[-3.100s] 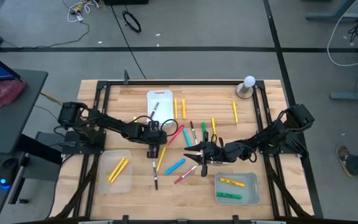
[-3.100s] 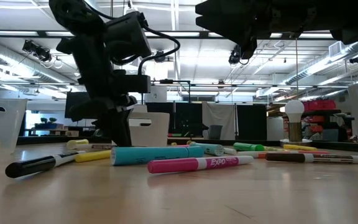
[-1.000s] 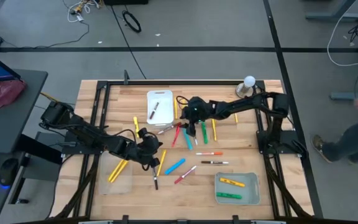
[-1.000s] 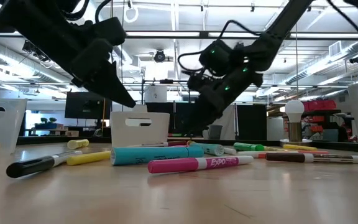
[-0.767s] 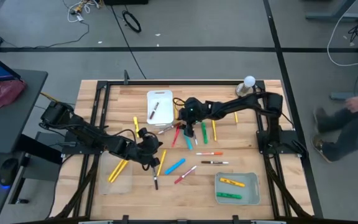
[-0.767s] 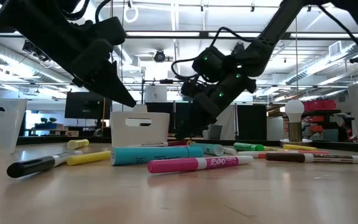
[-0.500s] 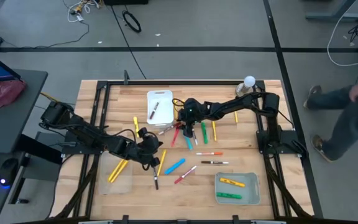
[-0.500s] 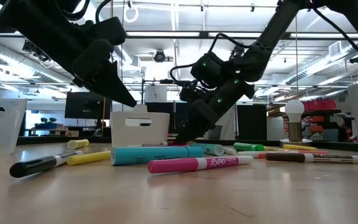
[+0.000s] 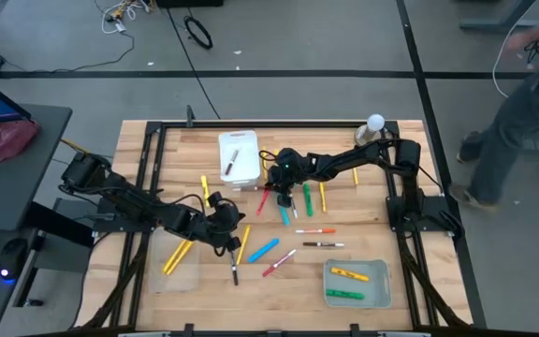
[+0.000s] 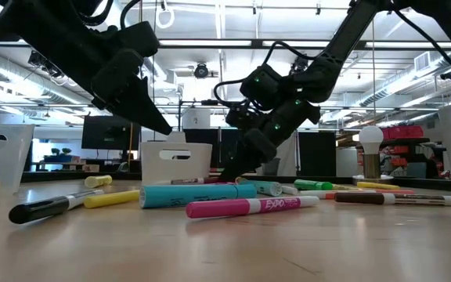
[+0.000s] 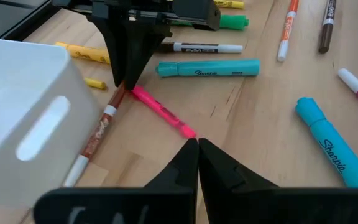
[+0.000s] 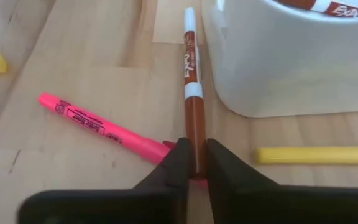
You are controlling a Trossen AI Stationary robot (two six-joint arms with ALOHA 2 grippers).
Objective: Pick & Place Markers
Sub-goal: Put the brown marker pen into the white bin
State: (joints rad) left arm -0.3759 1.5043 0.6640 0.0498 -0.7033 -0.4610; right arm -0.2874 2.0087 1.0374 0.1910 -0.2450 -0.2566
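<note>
Markers [image 9: 263, 251] lie scattered across the wooden table [image 9: 344, 201] in the high view; a few sit in trays [image 9: 357, 284], most remain. Low view: smooth plastic barrels, round caps, a pink one [image 10: 245, 207] nearest. Left wrist view: the left hand [image 11: 196, 147] is pinched closed, empty, above the table. Right wrist view: the right hand [image 12: 194, 154] has closed on a slim brown marker [image 12: 192, 115] beside the white tray [image 12: 291, 62].
</note>
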